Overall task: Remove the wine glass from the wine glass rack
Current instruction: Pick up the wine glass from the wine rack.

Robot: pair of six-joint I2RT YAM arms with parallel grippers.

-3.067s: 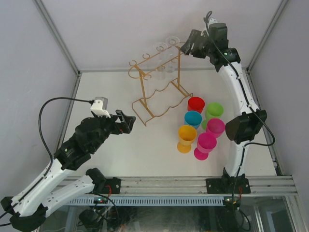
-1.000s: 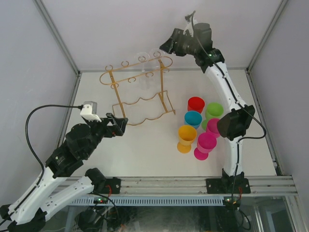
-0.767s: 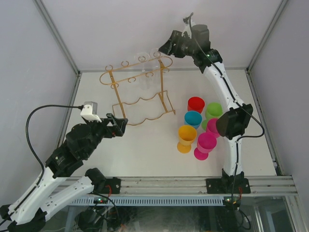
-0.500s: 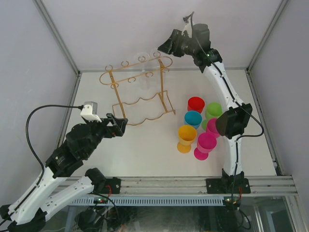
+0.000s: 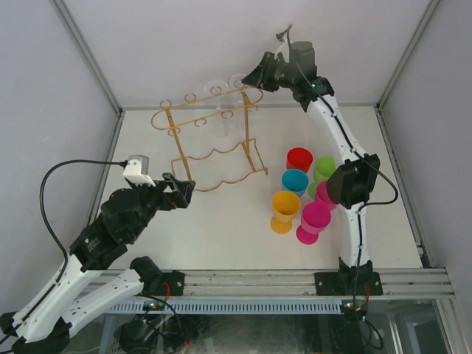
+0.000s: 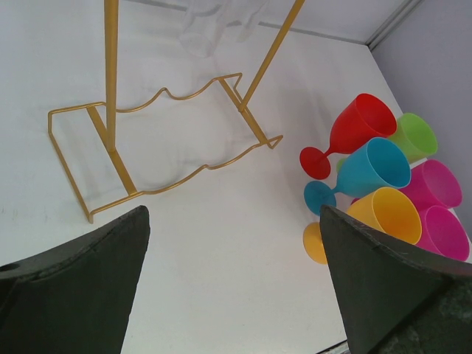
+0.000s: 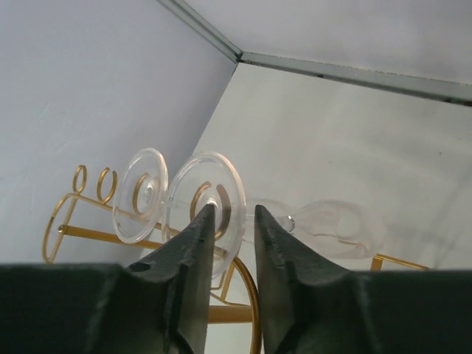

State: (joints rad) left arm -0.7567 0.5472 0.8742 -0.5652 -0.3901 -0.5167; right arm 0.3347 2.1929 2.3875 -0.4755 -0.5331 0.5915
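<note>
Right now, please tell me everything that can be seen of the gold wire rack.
The wine glass rack is thin gold-coloured wire: a wavy rectangular base, upright posts, and top rails ending in curled loops. It stands upright on the white table. Two clear wine glasses hang foot-up from its rails; the right gripper is at the nearer one's foot.

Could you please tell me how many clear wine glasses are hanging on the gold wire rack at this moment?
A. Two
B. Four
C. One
A: two clear round feet sit side by side at the top of the wine glass rack, those of the nearer wine glass and the farther wine glass, and no third one shows.
</note>
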